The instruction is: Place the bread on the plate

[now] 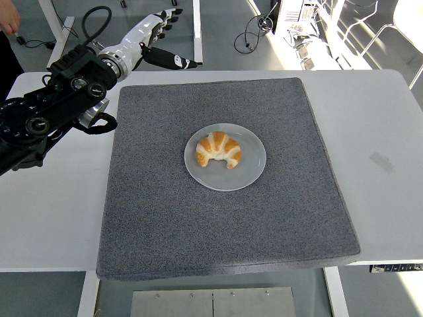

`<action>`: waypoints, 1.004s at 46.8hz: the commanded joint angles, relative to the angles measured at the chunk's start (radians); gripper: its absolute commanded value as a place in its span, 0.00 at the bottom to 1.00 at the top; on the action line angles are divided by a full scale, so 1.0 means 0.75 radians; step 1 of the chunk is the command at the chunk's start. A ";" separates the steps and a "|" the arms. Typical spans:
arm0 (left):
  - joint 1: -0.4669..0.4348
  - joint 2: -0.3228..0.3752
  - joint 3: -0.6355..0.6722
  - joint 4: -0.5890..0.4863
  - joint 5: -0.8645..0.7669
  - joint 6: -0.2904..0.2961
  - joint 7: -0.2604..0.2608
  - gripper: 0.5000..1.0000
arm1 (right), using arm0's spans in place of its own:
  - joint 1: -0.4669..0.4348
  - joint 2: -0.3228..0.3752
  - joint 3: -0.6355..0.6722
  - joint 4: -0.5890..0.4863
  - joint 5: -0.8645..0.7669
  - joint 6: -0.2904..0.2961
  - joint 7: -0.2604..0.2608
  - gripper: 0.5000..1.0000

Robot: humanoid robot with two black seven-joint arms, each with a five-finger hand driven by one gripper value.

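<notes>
White fingers (168, 14) spread wide and empty, the left hand (153, 33) hangs above the table's (390, 119) far-left corner, well apart from the bread (219, 149) lying on the plate (254, 165), mid-mat (198, 224).

The left arm (53, 112) comes in from the left edge and slants up toward the far left corner. Its white left hand (153, 36) is lifted, empty, with its fingers (170, 13) spread and thumb out.
</notes>
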 commanded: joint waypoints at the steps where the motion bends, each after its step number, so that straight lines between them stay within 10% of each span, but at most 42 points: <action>1: 0.039 0.016 -0.072 0.000 -0.065 0.010 -0.037 0.94 | 0.000 0.000 0.000 0.001 0.000 0.000 0.000 1.00; 36: 0.307 0.008 -0.473 0.180 -0.675 0.018 -0.499 0.94 | 0.000 0.000 0.000 -0.001 0.000 0.000 0.000 1.00; 47: 0.307 -0.108 -0.493 0.325 -0.792 -0.059 -0.520 0.94 | 0.000 0.000 0.000 -0.001 0.000 0.000 0.000 1.00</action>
